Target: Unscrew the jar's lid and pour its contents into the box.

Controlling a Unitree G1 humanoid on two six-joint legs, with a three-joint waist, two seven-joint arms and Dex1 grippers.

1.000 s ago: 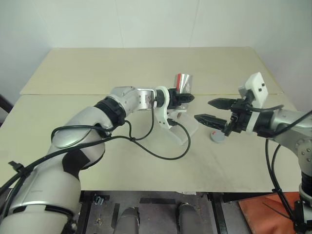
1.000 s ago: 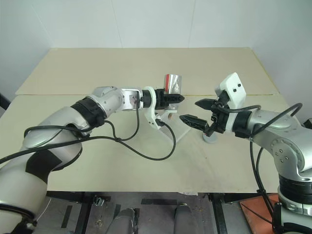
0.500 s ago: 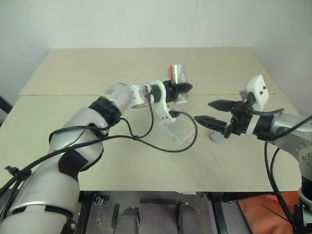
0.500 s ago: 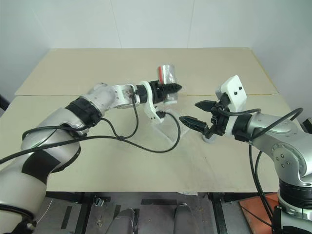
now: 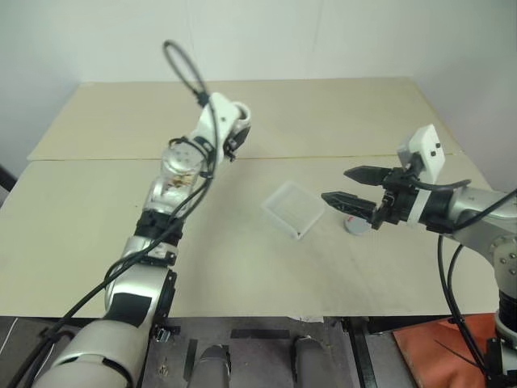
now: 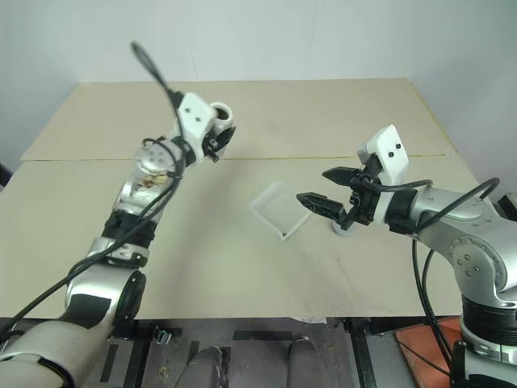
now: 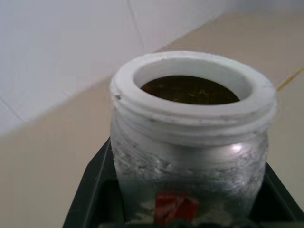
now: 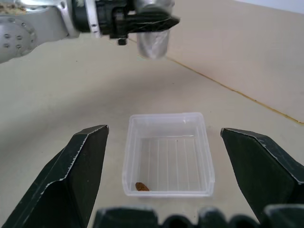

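Over on the left, the left gripper [image 8: 142, 21] is clamped around the small shiny silver metal jar with a red label patch [image 7: 190, 156], holding it up off the pale beige wooden table [image 5: 97, 226], mouth up and its white threaded rim bare. The inside looks dark brownish, but by the look of it the pour is finished. From the right wrist camera the jar hangs beyond the far side of the tray, not over it.

Centre stage: the small shallow square tray of clear ribbed plastic [image 5: 294, 208] lies flat on the table, one little brown piece [image 8: 141, 187] in a corner.

On the right, the right gripper [image 5: 339, 186] hovers just beside the tray with its black fingers spread wide, nothing between them. Below it the round flat grey cap [image 5: 355, 225] rests on the table.

So the lid is off; setting the jar down is the step in hand. Next call: set the jar upright on the table left of the tray and let go.
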